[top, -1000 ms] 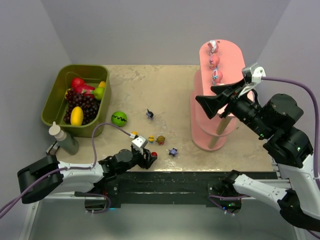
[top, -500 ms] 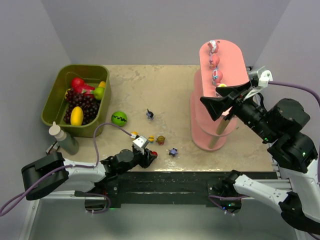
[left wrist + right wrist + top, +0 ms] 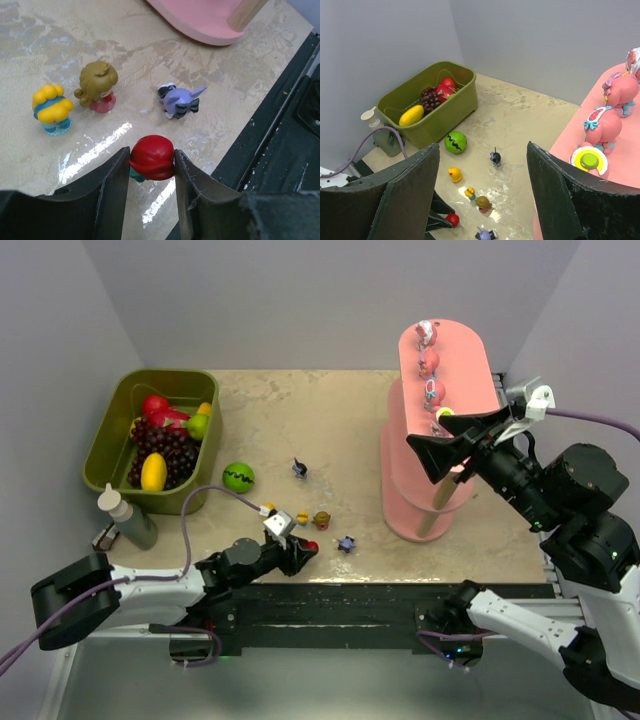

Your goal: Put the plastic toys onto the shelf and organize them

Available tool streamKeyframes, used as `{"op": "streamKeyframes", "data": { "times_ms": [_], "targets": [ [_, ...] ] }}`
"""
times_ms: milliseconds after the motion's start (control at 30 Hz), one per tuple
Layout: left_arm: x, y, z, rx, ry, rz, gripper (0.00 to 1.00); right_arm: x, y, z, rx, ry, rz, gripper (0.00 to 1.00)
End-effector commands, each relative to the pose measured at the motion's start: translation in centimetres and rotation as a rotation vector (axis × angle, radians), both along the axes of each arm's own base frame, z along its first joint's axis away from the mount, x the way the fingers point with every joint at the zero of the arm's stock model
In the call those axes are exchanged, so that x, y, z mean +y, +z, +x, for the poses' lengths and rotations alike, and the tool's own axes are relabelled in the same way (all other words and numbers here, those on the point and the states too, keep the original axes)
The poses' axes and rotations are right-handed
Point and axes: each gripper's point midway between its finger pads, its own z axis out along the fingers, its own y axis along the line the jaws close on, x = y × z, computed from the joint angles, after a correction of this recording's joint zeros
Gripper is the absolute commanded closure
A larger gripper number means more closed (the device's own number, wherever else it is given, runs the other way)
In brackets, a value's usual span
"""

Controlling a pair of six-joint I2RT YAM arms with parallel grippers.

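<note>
Red-haired toy [image 3: 152, 161]: you have it squarely between the fingers of your left gripper [image 3: 303, 555], close to the table's near edge, left of its middle.
Left gripper: its jaws are pressed against both sides of the toy's red head, only as far apart as the head is wide. From the wrist view you cannot tell whether the toy's teal base is on the table [image 3: 300, 410] or just off it.
Left arm: it lies low and stretched along the near edge, the wrist pointing right and slightly toward the far side.
Loose toys: just beyond your fingertips stand a yellow-haired toy [image 3: 51, 107] and a brown-haired toy [image 3: 97, 87], side by side and apart. A purple toy [image 3: 179, 100] lies tipped over to their right. A dark toy [image 3: 299, 469] stands farther in, near the table's middle, and a yellow duck [image 3: 455, 174] sits left of the group.
Right gripper [image 3: 482, 150]: your jaws stand wide apart and hold nothing.
Right arm: it is raised high and reaches left, the gripper level with the near end of the shelf's top board.
Shelf [image 3: 460, 350]: it stands by the table's right edge. Its top board carries four toys in a row, the nearest a yellow-capped toy [image 3: 590, 161] and behind it a pink toy [image 3: 602, 125].
Far-left corner: a green bin [image 3: 110, 440] holds fruit, and a green ball [image 3: 238, 476] lies beside it.
</note>
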Motion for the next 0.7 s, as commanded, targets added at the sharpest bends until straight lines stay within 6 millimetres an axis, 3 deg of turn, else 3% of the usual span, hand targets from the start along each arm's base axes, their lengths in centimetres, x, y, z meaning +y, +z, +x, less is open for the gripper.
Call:
{"op": "streamKeyframes", "data": {
  "times_ms": [0,300,333,400,500,533,567,667],
  "targets": [
    [-1.4,3.8,-0.1,-0.098,-0.067,-0.055,0.85,-0.6,0.5,0.1,-0.023,-0.026,0.004,0.26],
    [-4.8,8.1,1.0,-0.211,-0.142,-0.082,0.90,-1.2,0.6,-0.3,-0.033,-0.037,0.008,0.26],
    [-5.5,7.3,1.0,-0.199,-0.160,-0.057,0.91,-1.2,0.6,-0.3,-0.033,-0.039,0.008,0.26],
    [-7.2,8.6,1.4,-0.227,-0.195,-0.070,0.92,-1.4,0.8,-0.4,-0.036,-0.040,0.015,0.26],
    [-9.9,9.0,1.5,-0.245,-0.277,-0.062,0.94,-1.3,0.8,-0.5,-0.036,-0.036,0.017,0.26],
    [-10.6,8.1,1.6,-0.234,-0.297,-0.040,0.94,-1.3,1.0,-0.6,-0.040,-0.031,0.020,0.26],
    [-11.7,9.2,2.0,-0.260,-0.316,-0.053,0.96,-1.2,1.0,-0.6,-0.041,-0.028,0.021,0.26],
    [-14.0,9.3,2.3,-0.267,-0.381,-0.055,0.97,-1.0,1.0,-0.6,-0.039,-0.020,0.021,0.26]
  ]
}}
